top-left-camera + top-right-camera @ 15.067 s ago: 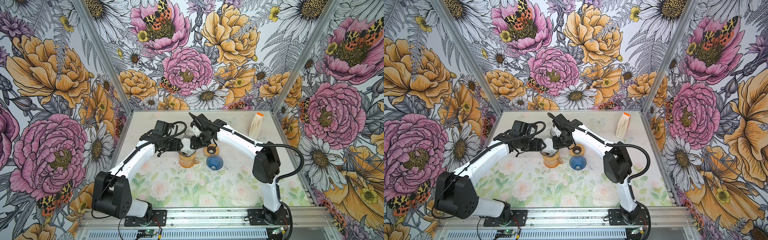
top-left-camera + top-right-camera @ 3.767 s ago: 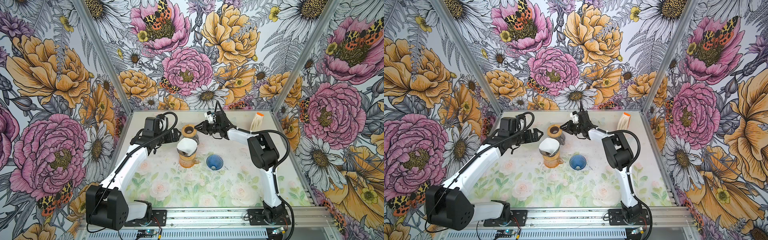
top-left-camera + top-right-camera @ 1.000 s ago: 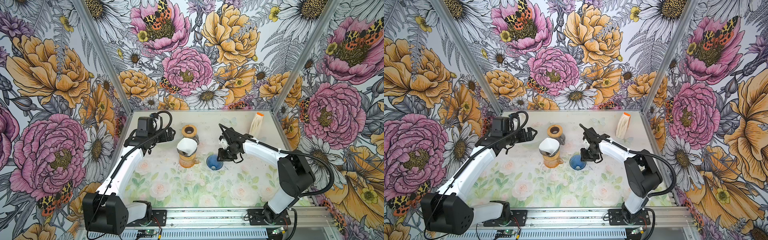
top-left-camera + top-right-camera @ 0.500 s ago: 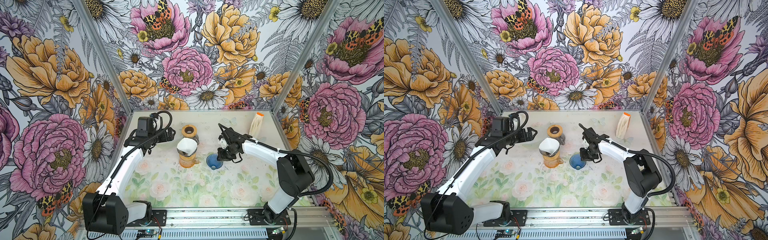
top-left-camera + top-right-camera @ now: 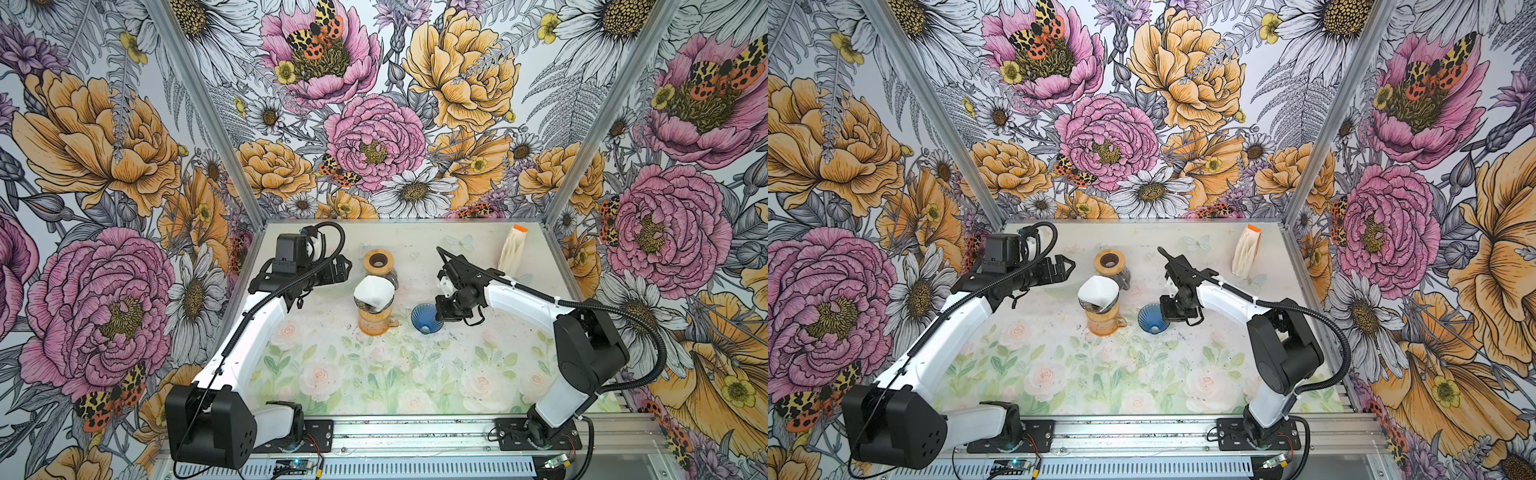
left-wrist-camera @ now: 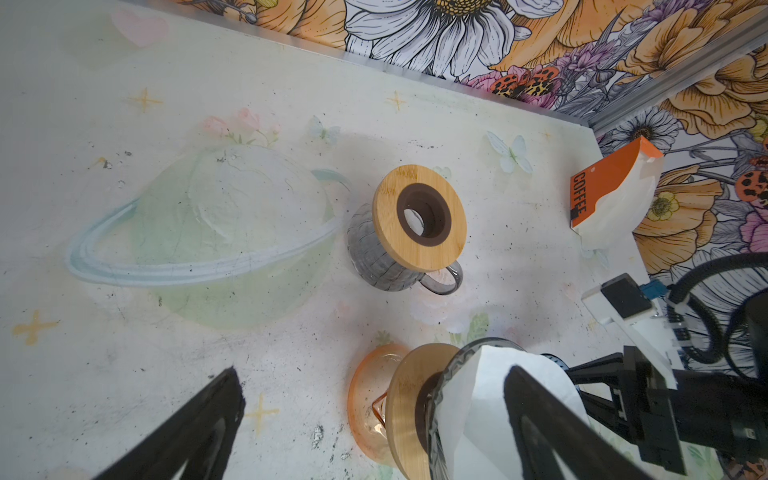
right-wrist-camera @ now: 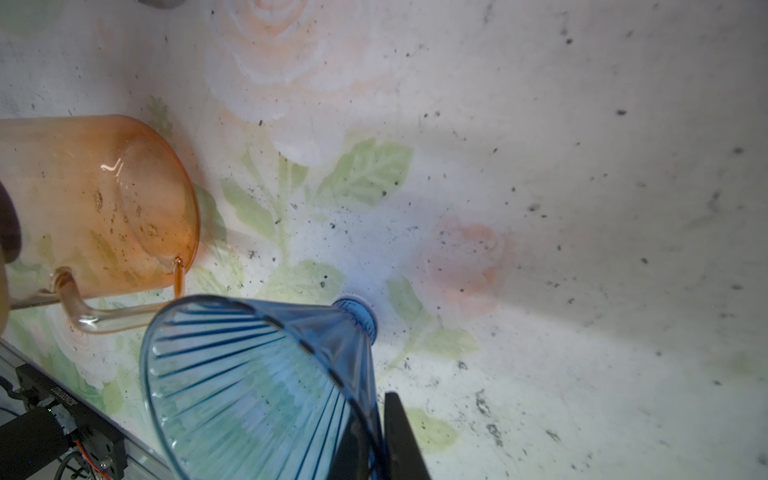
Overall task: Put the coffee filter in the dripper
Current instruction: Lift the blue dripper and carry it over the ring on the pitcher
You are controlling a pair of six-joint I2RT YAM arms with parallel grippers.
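Pink-and-orange flowered walls point(image 5: 374, 137) enclose grit-speckled tabletop point(image 5: 374, 374); right jaws apparently pinch blue dripper point(image 5: 423, 318); left jaws gape.

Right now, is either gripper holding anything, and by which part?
The right gripper pinches the blue dripper by its rim, a finger each side. The left gripper is open, holding nothing.

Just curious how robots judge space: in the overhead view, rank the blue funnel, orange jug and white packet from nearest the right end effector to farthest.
1. Blue funnel: pinched at its rim by the right end effector.
2. Orange jug: left of the funnel, mid-table.
3. White packet: near the back right corner.
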